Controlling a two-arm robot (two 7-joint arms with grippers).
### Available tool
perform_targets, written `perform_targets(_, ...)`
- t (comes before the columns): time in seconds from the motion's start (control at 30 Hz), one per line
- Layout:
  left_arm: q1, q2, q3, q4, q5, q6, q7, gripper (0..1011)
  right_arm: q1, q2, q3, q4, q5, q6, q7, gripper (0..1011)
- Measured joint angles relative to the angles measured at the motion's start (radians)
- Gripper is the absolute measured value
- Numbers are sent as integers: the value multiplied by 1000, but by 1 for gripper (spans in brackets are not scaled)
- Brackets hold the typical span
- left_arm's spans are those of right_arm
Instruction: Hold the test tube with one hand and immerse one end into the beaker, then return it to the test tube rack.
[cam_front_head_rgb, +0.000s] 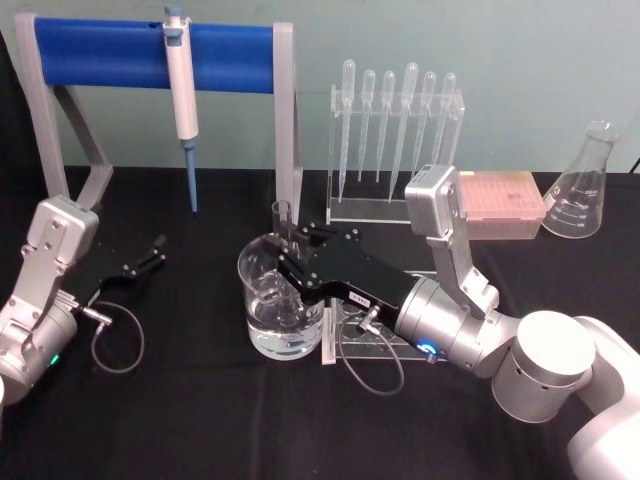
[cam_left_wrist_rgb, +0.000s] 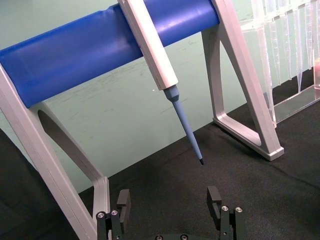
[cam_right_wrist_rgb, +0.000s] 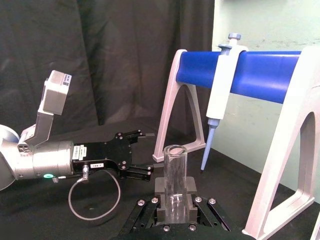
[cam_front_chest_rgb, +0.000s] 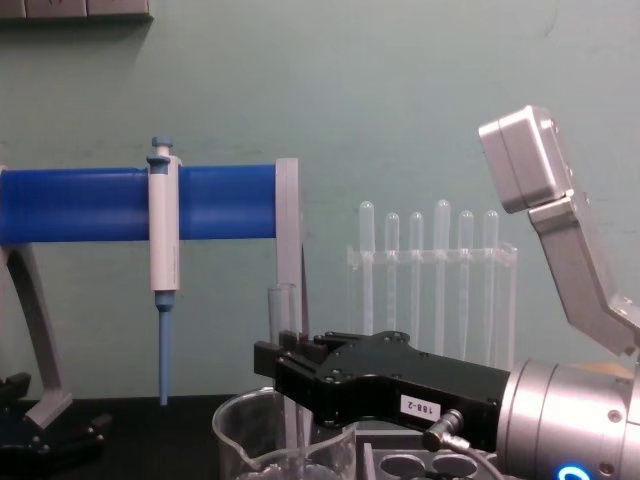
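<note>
The test tube stands upright with my right gripper shut on its middle. Its lower end reaches down inside the beaker, which holds clear liquid at the bottom. In the chest view the test tube rises above the right gripper and passes down behind the beaker's rim. The right wrist view has the test tube clamped between the fingers. My left gripper is held open above the black table at the left, apart from the beaker; its fingers are spread with nothing between them.
A white-and-blue pipettor hangs on the blue-barred stand at the back left. A clear rack of pipettes, a pink tip box and a conical flask stand at the back right. A clear holed rack lies under my right arm.
</note>
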Motion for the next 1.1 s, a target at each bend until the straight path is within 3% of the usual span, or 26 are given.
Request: perform_targets(1.1, 0, 0, 0, 0, 0, 0, 0, 1000, 0, 0, 0, 0, 0, 0, 0, 226)
